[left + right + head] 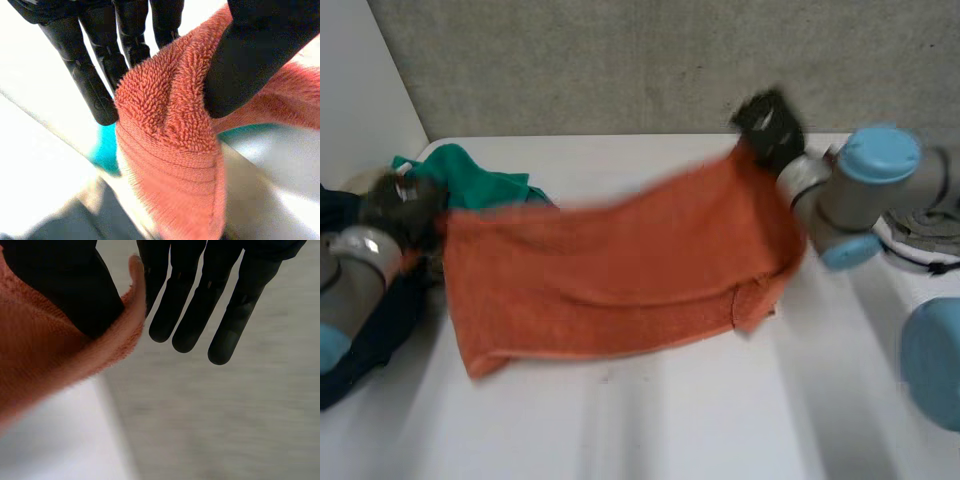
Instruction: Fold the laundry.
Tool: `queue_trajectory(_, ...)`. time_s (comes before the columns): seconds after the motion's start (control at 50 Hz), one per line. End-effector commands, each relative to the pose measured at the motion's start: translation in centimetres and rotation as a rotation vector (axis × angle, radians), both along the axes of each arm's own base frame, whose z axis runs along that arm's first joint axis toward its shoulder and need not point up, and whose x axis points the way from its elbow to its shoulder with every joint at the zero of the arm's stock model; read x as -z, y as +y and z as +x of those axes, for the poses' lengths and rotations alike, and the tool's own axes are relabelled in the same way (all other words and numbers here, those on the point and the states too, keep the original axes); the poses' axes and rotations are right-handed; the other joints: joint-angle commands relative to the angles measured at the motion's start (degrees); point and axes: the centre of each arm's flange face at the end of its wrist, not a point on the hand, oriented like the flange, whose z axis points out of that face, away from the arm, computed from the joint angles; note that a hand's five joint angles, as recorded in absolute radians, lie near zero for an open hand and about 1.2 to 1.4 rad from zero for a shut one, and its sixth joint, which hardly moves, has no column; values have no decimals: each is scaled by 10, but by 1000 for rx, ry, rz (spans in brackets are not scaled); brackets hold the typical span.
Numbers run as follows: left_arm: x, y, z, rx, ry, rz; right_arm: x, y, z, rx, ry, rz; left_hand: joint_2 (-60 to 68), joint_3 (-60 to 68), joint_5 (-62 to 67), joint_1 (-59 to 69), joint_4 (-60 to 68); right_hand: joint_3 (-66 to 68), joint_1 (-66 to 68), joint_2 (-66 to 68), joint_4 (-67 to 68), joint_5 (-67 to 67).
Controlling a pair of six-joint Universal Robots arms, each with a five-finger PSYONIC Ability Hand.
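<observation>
Ok, L hand [405,205], R hand [770,125] pinch towel [610,270] (orange) corners.

Orange towel [610,270]; green cloth [470,180]

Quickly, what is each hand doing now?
Left hand: pinching the orange towel at a corner.
Right hand: pinching the orange towel at another corner.

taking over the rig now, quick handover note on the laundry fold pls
Left hand: shut on one corner of the orange towel, thumb pinching it against the fingers.
Right hand: shut on the opposite corner, same pinch.
The towel hangs stretched between the hands, its lower edge on the white table. A green cloth and a dark blue cloth lie bunched by the left arm.
Done: towel gripped at both corners.
Left: fold it, then the other cloths.
</observation>
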Motion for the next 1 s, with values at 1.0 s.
queue_trajectory(1.0,45,56,-48,35,59,173,47,60,-176,84,-147,617,-302,-293,-271,-253,-320,119,150,123,114,131)
